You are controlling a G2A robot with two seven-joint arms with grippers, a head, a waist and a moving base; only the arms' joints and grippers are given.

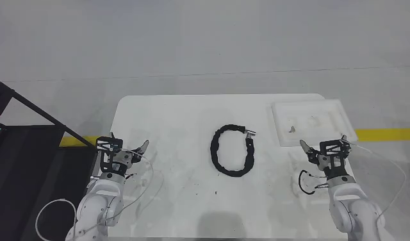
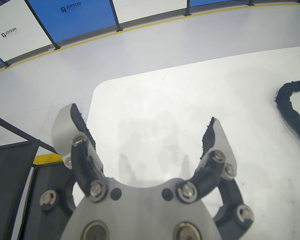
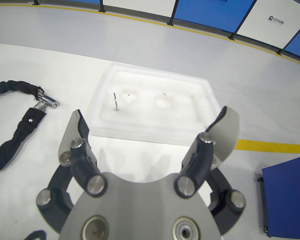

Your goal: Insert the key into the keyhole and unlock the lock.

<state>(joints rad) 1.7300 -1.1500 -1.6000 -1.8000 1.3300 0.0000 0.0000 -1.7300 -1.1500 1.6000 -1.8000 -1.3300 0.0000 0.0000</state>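
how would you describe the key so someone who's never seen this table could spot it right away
On the white table, look at the white foam tray at the far corner on the robot's right. In the tray's end nearer the black chain lock, a thin dark metal key stands upright from the foam. Nothing else in the tray stands upright.

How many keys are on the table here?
1. A key stands upright in the white foam tray, at the end nearer the chain lock. A tiny speck farther along the tray is too small to identify.
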